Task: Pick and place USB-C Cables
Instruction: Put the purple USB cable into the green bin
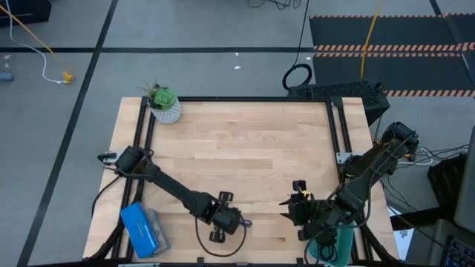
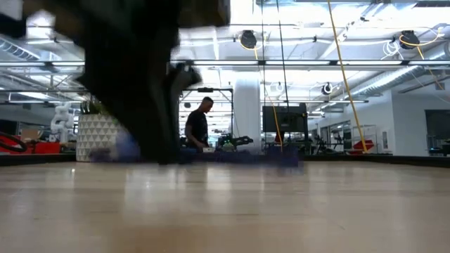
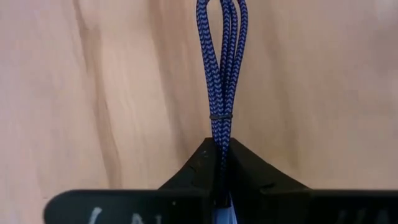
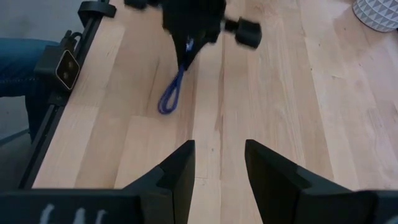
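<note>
The blue-purple USB-C cable (image 3: 221, 62) is a thin braided bundle bound by a small dark tie (image 3: 221, 116). My left gripper (image 3: 221, 155) is shut on it near the table's near edge (image 1: 239, 220). In the right wrist view the cable (image 4: 171, 96) slants down from the left gripper (image 4: 189, 37) toward the wood. My right gripper (image 4: 217, 149) is open and holds nothing; it is a short way to the right (image 1: 286, 210), pointing at the left gripper. Dark looped cables show over the teal container. My left gripper pinches the blue-purple cable bundle between its two fingers at one end, just behind the tie (image 3: 221, 134). The fingers lie along the bundle, which sticks out past the fingertips. Its looped end (image 4: 166, 107) is low over the table; whether it touches the wood, I cannot tell.
A blue box (image 1: 145, 228) sits at the table's near left corner. A teal container (image 1: 334, 245) shows under the right arm at the near right. A potted plant (image 1: 163, 102) stands at the far left corner. A person stands in the room beyond (image 2: 198, 126).
</note>
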Robot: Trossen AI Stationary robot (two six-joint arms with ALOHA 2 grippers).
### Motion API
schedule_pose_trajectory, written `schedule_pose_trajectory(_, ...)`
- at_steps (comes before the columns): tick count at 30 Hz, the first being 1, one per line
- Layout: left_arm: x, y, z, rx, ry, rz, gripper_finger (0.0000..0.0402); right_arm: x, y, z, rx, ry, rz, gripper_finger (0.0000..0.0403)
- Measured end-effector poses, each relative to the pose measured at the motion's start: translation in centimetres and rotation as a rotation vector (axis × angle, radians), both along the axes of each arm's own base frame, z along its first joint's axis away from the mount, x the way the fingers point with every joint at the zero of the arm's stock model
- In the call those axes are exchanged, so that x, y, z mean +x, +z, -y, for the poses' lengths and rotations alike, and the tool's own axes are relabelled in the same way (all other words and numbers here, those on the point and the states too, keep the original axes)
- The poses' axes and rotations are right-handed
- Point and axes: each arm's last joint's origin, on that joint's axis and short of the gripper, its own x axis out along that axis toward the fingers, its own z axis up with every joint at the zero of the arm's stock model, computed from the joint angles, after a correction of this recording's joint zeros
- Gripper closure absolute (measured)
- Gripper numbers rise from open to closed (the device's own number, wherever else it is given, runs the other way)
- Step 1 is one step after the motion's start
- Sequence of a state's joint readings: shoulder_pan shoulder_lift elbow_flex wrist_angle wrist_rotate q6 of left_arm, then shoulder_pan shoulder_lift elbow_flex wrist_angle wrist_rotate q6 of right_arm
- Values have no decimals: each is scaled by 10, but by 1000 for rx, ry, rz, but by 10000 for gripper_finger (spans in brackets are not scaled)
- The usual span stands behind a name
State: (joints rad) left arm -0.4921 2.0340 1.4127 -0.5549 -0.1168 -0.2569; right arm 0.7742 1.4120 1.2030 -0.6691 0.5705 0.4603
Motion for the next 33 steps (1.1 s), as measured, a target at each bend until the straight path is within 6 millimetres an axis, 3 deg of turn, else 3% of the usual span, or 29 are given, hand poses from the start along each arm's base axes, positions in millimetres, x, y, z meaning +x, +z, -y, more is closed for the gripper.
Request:
schedule_pose_trajectory(10, -6, 85, -10, 20, -20, -10, 377, -2, -9, 2, -18, 0, -19, 271)
schedule_pose_trajectory(18, -24, 138, -20, 50, -19, -67, 377, -2, -9, 2, -17, 0, -18, 271)
schedule_pose_trajectory(33, -53, 196, -34, 129, 34, -201, 378, -2, -9, 2, -18, 0, -17, 271)
